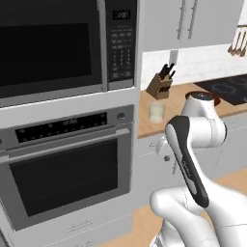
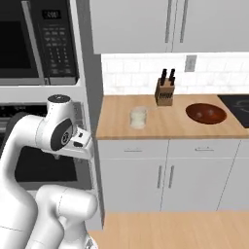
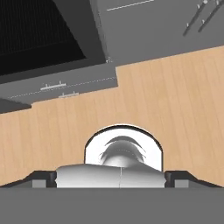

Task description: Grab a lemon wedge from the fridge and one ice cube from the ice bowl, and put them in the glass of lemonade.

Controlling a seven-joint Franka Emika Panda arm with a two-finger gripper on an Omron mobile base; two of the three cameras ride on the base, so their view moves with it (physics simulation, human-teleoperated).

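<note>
Wooden surface (image 2: pixel 121 127): light tan top over pale grey base cabinets, just right of the oven stack
Glass of lemonade (image 2: pixel 138 117): short clear tumbler with pale yellowish-white liquid, sitting upright near the left-front part of the surface; also visible in the left base view (image 1: pixel 156 112)
Ice bowl (image 2: pixel 206 113): wide shallow reddish-brown round bowl, well to the right of the glass on the same surface, can't tell what's in it
Knife block (image 2: pixel 165 92): brown wooden block with dark handles sticking up, at the back by the white tile wall, between glass and bowl but further back
Cooktop (image 2: pixel 237 108): black, at the far right edge, just past the bowl
Oven stack: dark-fronted microwave (image 1: pixel 53 46) above a steel wall oven (image 1: pixel 67 169) with a bar handle, taking up the left side
Arm: white, folded up in front of the oven, and its wrist partly covers the bowl in the left base view
End effector (image 3: pixel 111 180): pointing down at the wood-plank floor (image 3: pixel 175 96), fingers spread wide, nothing between them
In the way: nothing sits around the glass or bowl, pretty open up there
</note>
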